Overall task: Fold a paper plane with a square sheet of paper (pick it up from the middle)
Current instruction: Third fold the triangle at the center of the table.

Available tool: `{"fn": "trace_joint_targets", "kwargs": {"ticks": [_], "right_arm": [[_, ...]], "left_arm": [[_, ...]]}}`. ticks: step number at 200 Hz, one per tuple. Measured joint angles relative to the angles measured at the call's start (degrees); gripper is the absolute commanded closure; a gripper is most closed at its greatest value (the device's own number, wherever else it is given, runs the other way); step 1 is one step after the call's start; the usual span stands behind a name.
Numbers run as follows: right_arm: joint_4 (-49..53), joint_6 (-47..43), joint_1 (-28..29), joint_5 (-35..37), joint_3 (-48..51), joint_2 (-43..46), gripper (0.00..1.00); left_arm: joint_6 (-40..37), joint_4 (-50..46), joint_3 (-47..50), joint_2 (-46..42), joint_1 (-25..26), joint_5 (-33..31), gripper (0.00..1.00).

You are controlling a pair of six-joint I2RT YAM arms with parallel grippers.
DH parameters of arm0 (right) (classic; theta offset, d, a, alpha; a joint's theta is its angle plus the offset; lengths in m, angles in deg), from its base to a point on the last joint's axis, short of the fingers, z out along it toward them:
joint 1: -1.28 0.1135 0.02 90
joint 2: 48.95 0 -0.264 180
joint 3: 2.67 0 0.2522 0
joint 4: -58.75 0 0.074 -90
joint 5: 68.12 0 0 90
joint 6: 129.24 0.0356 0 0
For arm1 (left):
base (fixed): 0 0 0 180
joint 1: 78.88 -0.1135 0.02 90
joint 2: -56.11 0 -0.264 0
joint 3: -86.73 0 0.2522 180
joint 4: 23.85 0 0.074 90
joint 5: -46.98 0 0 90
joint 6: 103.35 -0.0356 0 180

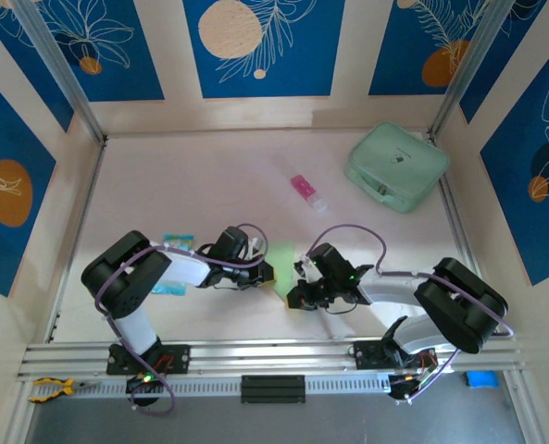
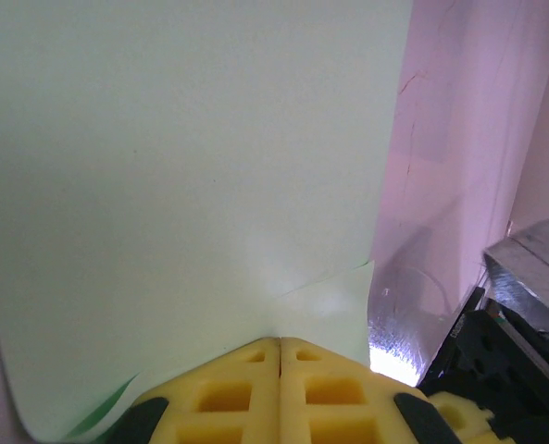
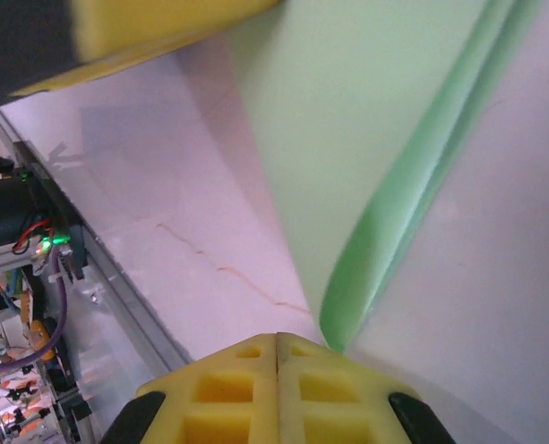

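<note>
The square sheet of paper is pale lime green and hangs bent between my two grippers near the table's front middle. My left gripper is shut, and the sheet spreads out from the seam of its yellow fingertips with a second layer folded beneath. My right gripper is shut too. In its wrist view a curled fold of the sheet runs down to its fingertips. The left gripper's yellow finger shows at the top of that view.
A bulky mint-green case sits at the back right. A small pink-and-white tube lies mid-table. A blue-and-white packet lies by the left arm. The front aluminium rail runs close in front of both grippers.
</note>
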Motion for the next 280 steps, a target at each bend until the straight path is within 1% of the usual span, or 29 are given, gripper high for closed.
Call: {"fn": "trace_joint_targets", "kwargs": {"ticks": [38, 69, 94, 108, 124, 143, 158, 177, 206, 235, 266, 280], "right_arm": [[3.3, -0.2, -0.2, 0.4, -7.1, -0.3, 0.94], [3.2, 0.4, -0.9, 1.3, -10.3, -6.0, 0.95], [2.8, 1.5, -1.1, 1.7, -9.2, -10.2, 0.95], [0.8, 2.3, -1.3, 1.3, -7.3, -10.7, 0.95], [-1.8, 2.9, -1.3, 1.3, -5.5, -10.0, 0.95], [-4.3, 3.0, -1.7, 0.8, -3.6, -9.2, 0.95], [-4.9, 3.0, -2.1, 0.1, -3.1, -9.1, 0.95], [-5.0, 3.0, -2.5, -0.2, -3.1, -9.1, 0.95], [-5.3, 3.0, -2.8, -1.2, -3.1, -9.5, 0.97], [-5.3, 3.0, -2.8, -1.3, -3.1, -9.5, 0.99], [-5.4, 3.0, -2.8, -1.3, -3.0, -9.5, 1.00], [-5.7, 3.0, -2.8, -1.3, -2.8, -9.5, 1.00]], "left_arm": [[0.0, 0.0, 0.0, 0.0, 0.0, 0.0, 0.96], [0.0, 0.0, 0.0, 0.0, 0.1, 0.0, 0.96], [0.0, 0.0, 0.0, 0.0, 0.1, 0.0, 0.96], [0.0, -0.1, -0.1, 0.0, 0.1, 0.1, 0.95], [-0.3, -0.8, -0.4, 0.0, 0.2, 0.2, 0.92], [-1.4, -2.8, -1.4, -0.2, 0.4, 0.2, 0.84], [-2.4, -5.2, -2.5, -1.3, 0.4, -0.1, 0.82], [-4.3, -8.7, -3.9, -4.4, 0.8, -1.1, 0.82], [-6.0, -11.4, -5.8, -7.1, 2.8, -1.6, 0.90], [-6.3, -13.1, -6.3, -4.9, 4.7, -1.9, 0.93], [-6.3, -14.5, -6.3, -0.5, 4.8, -3.1, 0.93], [-6.4, -14.0, -6.3, -0.4, 4.2, -3.1, 0.93]]}}
